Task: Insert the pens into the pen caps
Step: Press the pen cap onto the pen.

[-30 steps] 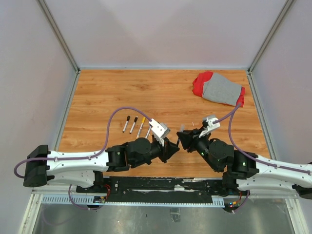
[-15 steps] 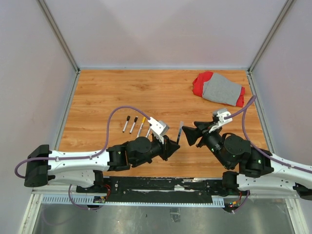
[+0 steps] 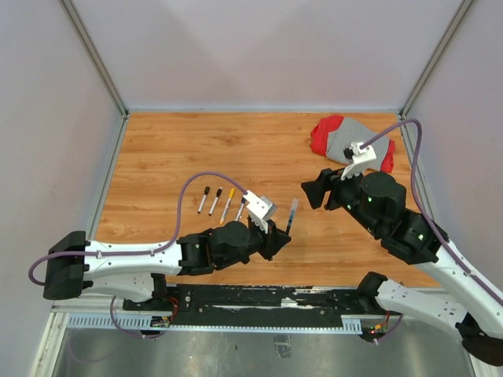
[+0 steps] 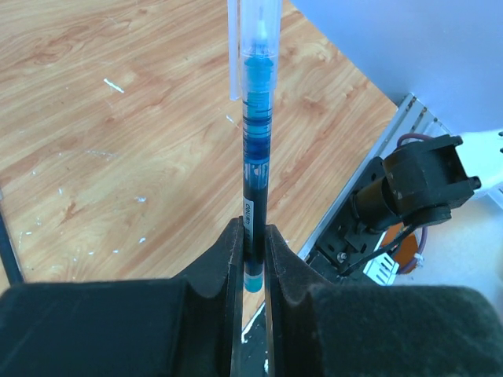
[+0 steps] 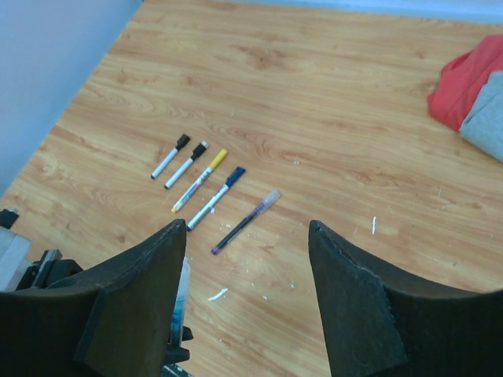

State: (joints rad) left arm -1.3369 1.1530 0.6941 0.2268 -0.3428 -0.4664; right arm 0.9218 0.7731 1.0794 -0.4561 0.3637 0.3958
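Observation:
My left gripper (image 3: 278, 234) (image 4: 251, 245) is shut on the lower end of a blue pen (image 4: 256, 149) (image 3: 291, 214). The pen stands out beyond the fingers, and a clear pen cap (image 4: 259, 31) sits on its far end. My right gripper (image 3: 312, 192) (image 5: 245, 232) hangs open and empty above the table, off to the right of that pen. The same pen shows by its left finger (image 5: 179, 302). Several more pens lie in a row on the wood: two with black caps (image 5: 170, 155) (image 5: 187, 163), one with yellow ends (image 5: 200, 181), one with a blue cap (image 5: 216, 196), and a purple one with a clear cap (image 5: 246, 221).
A red and grey cloth (image 3: 354, 144) (image 5: 471, 86) lies at the back right. Small white scraps (image 5: 218, 294) (image 5: 374, 225) dot the wooden table (image 3: 196, 149). Pale walls enclose the table on three sides, and a metal rail runs along its near edge.
My right gripper has opened and pulled back up and to the right, away from the pen. The left gripper still holds the pen and has barely moved.

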